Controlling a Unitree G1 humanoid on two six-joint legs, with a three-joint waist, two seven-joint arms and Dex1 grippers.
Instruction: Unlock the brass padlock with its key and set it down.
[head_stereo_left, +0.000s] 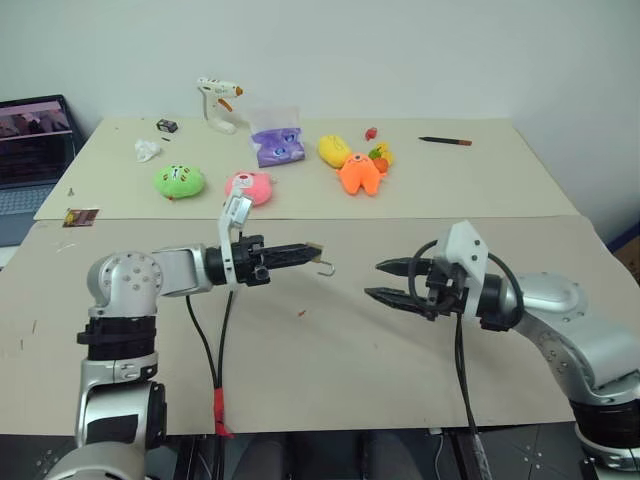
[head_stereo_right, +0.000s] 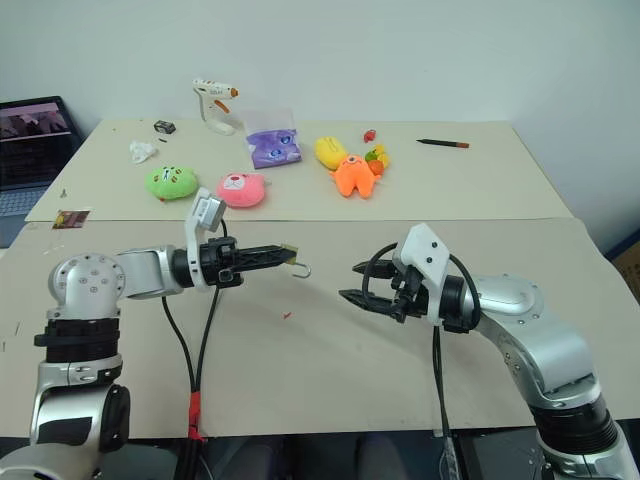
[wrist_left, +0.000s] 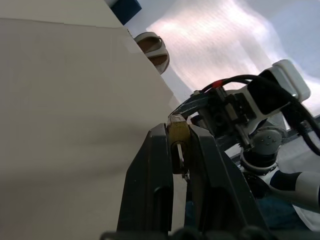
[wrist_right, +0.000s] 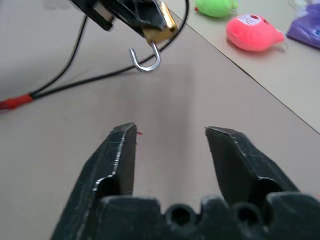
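On the left, the left tool (head_stereo_left: 300, 252) is pinching the tiny golden-yellow brass padlock (wrist_right: 161, 29) at its tips, up in the air above the beige desk (head_stereo_left: 330, 370). This tool lies flat and points toward the other arm. The padlock's thin silvery hook (wrist_right: 145, 59) hangs open, so I think the lock is already undone. No key can be seen.

Right of it, across a small gap of air, the right tool (head_stereo_left: 390, 283) faces the padlock with its two black fingers spread apart and nothing between them.

The left arm has the padlock, so putting it down is its job. Right under it the desk is bare. The desk's near edge is well away, and the soft toys sit far off by the back edge.
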